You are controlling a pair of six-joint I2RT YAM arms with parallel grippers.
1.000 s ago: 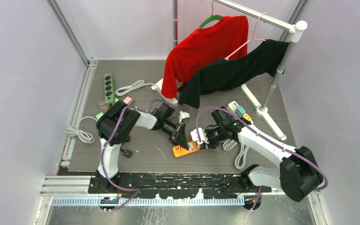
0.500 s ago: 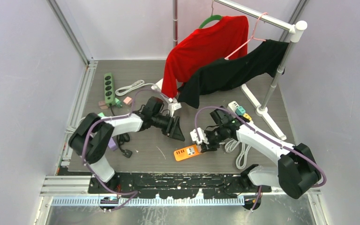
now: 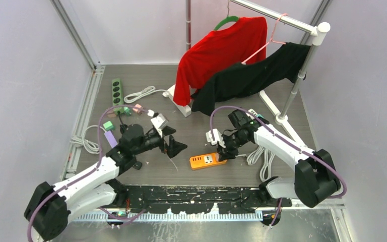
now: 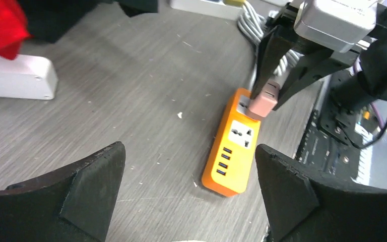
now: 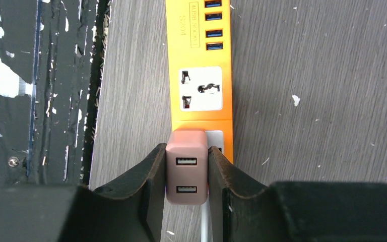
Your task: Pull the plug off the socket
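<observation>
The orange socket strip (image 3: 205, 161) lies flat near the table's front edge, also seen in the left wrist view (image 4: 234, 146) and the right wrist view (image 5: 199, 65). A pink plug (image 5: 186, 166) with two USB ports sits over the strip's rear outlet. My right gripper (image 5: 186, 151) is shut on its sides. Whether its pins are out of the outlet I cannot tell. From the left wrist the plug (image 4: 263, 101) shows between the right fingers. My left gripper (image 3: 175, 141) stands open and empty, left of the strip and apart from it (image 4: 189, 148).
A green power strip (image 3: 116, 91) and a white one (image 3: 179, 103) lie at the back. A clothes rack (image 3: 282, 118) holds a red shirt (image 3: 216, 50) and a black shirt (image 3: 252, 75). White cable coils lie at left (image 3: 88, 141) and right (image 3: 259, 156). Small adapters (image 3: 108, 125) are scattered at left.
My left gripper let go of the orange strip, opened wide and drew back to the left. The right gripper stayed shut on the pink plug and moved slightly right and back.
</observation>
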